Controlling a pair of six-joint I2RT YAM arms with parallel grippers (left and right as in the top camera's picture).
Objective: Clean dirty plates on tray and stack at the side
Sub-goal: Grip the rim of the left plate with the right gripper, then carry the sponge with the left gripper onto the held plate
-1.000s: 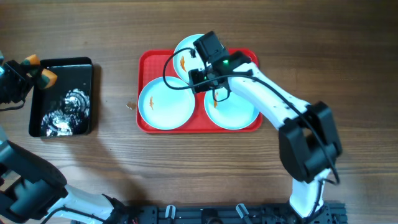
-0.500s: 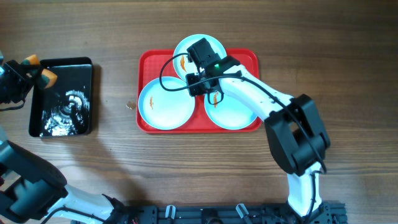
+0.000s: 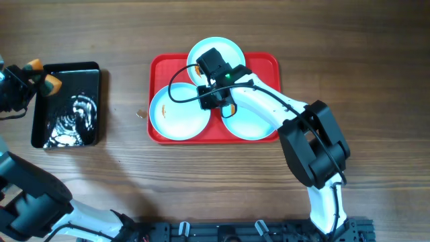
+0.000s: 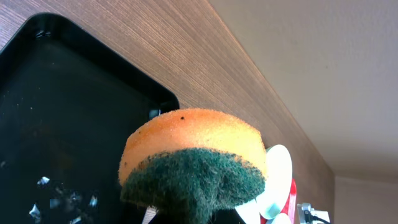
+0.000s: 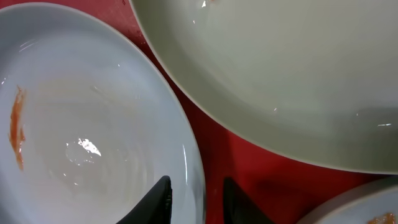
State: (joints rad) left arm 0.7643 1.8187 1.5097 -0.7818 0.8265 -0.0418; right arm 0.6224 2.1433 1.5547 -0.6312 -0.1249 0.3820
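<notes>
Wooden counter bearing a red tray with three pale plates: one overhanging its back rim, one front-left, one front-right. Over the tray's middle, the right hand is closing, fingers parted either side of a smeared plate's rim. Well left of the tray, above a black tray, the left hand is clenched on an orange-and-green sponge

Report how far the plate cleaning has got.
Done: nothing; all three plates lie on the red tray, orange smears showing, none stacked. In hand: the left gripper holds a sponge over the black tray; the right gripper has its fingers astride one smeared plate. Left: scrub each plate and stack them.
</notes>
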